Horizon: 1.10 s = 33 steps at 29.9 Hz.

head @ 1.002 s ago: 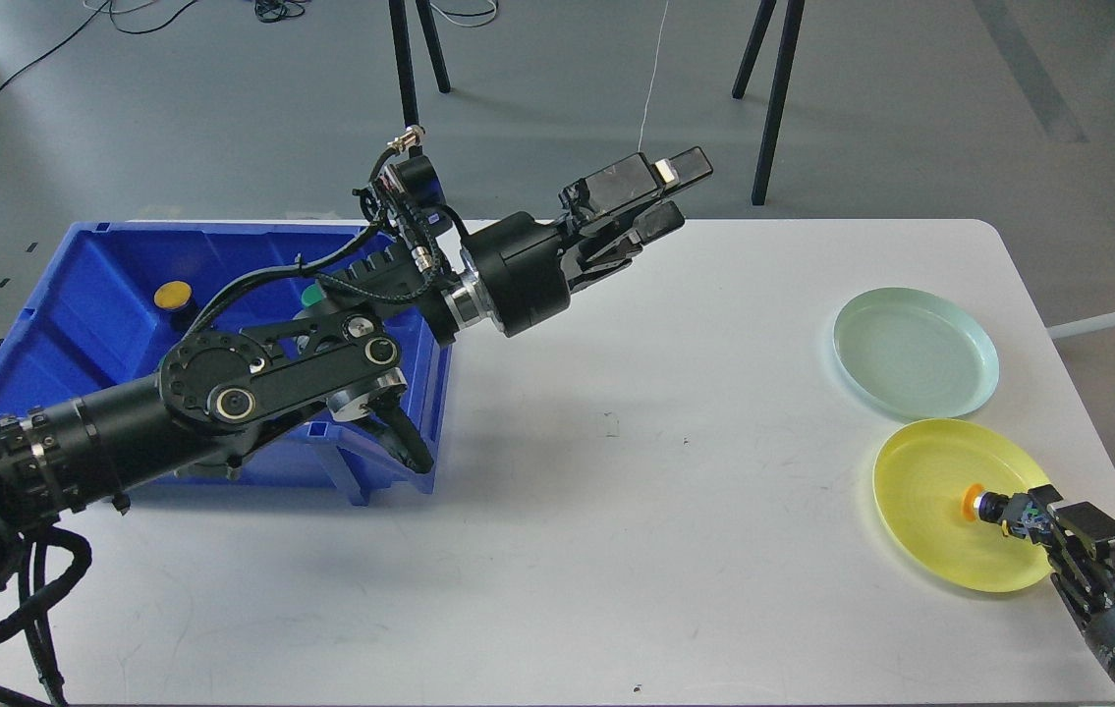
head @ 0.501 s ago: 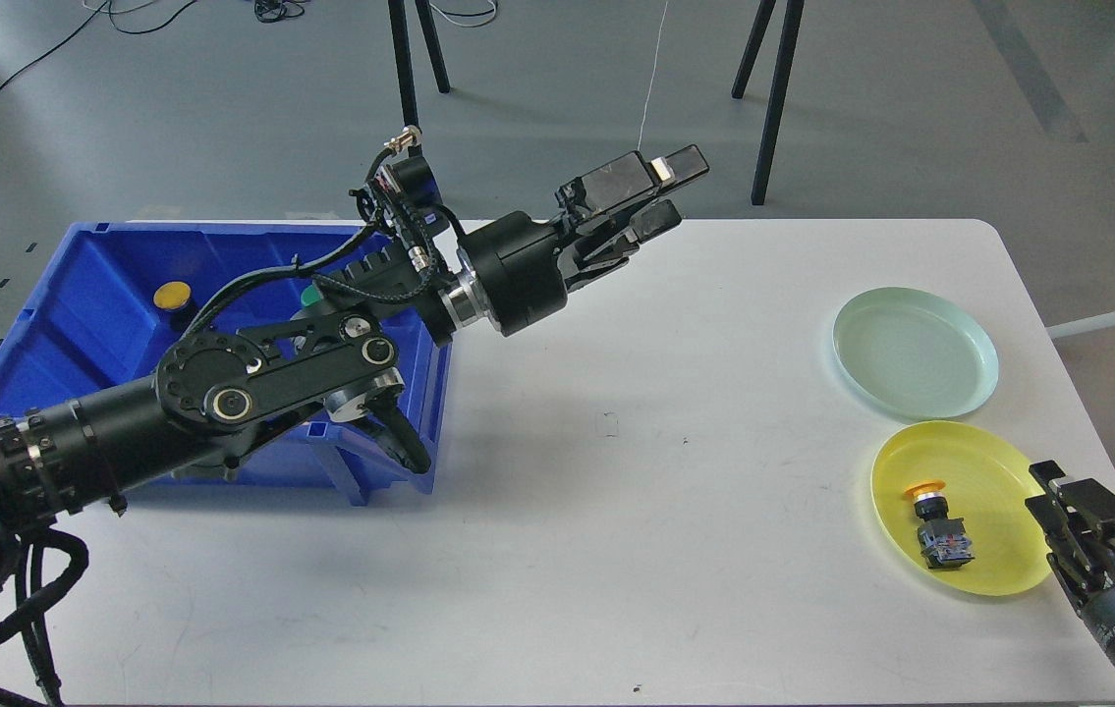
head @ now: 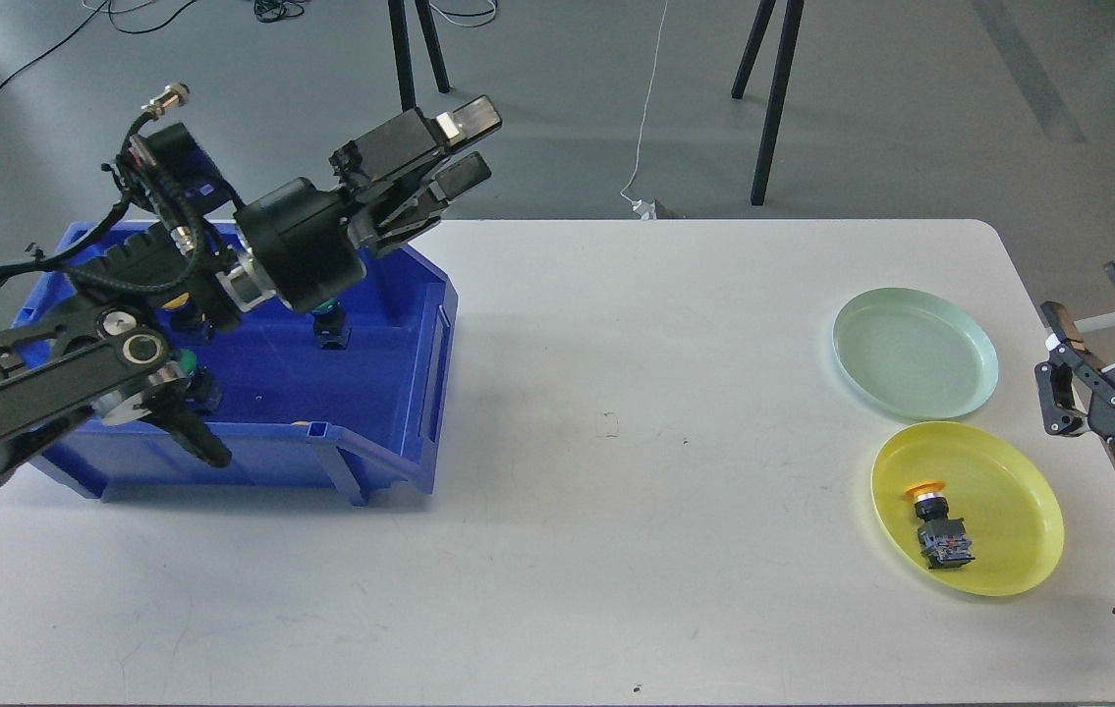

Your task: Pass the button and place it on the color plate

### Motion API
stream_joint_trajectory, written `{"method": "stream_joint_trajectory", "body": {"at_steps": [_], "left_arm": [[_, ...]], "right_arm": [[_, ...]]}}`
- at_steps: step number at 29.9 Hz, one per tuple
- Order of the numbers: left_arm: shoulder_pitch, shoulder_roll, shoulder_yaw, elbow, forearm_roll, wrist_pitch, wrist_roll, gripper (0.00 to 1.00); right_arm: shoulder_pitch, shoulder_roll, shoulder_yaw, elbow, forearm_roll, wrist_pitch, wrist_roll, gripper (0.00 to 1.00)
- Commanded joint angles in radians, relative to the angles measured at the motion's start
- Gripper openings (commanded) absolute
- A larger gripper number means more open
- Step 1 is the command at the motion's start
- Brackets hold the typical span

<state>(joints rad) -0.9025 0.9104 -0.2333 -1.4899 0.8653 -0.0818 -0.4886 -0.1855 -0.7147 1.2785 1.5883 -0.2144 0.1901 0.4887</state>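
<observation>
A yellow-capped button (head: 937, 527) lies on its side in the yellow plate (head: 1019, 491) at the right. The pale green plate (head: 916, 350) behind it holds nothing. My right gripper (head: 1095, 330) is open and empty, off the table's right edge beside the plates. My left gripper (head: 467, 147) is open and empty, raised above the back right corner of the blue bin (head: 390, 393). In the bin, a green-capped button (head: 329, 327) and another (head: 195, 381) show partly behind my left arm.
The white table (head: 616, 491) spans the view. Black stand legs (head: 773, 98) rise on the floor behind the table's far edge.
My left arm has swung left, back over the blue bin. My right gripper has let go of the yellow-capped button on the yellow plate and drawn back to the right, now open.
</observation>
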Motion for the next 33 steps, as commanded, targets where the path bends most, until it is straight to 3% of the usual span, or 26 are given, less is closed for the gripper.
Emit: {"method": "stream_joint_trajectory", "body": {"at_steps": [1, 5, 8, 24, 33], "left_arm": [[-0.042, 0.255, 0.049, -0.017, 0.124, -0.071, 0.000, 0.90], [-0.062, 0.402, 0.051, 0.049, 0.387, -0.270, 0.000, 0.90], [-0.061, 0.412, 0.058, 0.117, 0.572, -0.386, 0.000, 0.89], [-0.081, 0.095, 0.153, 0.545, 0.653, -0.407, 0.000, 0.89], [-0.141, -0.034, 0.265, 0.674, 0.650, -0.407, 0.000, 0.89]], "right_arm": [[0.008, 0.029, 0.001, -0.007, 0.003, 0.051, 0.000, 0.63], [0.001, 0.031, -0.011, -0.013, 0.003, 0.065, 0.000, 0.65], [-0.008, 0.040, -0.013, -0.014, 0.003, 0.066, 0.000, 0.65], [-0.003, 0.054, -0.028, -0.011, 0.003, 0.066, 0.000, 0.67], [-0.008, 0.054, -0.027, -0.013, 0.003, 0.066, 0.000, 0.67]]}}
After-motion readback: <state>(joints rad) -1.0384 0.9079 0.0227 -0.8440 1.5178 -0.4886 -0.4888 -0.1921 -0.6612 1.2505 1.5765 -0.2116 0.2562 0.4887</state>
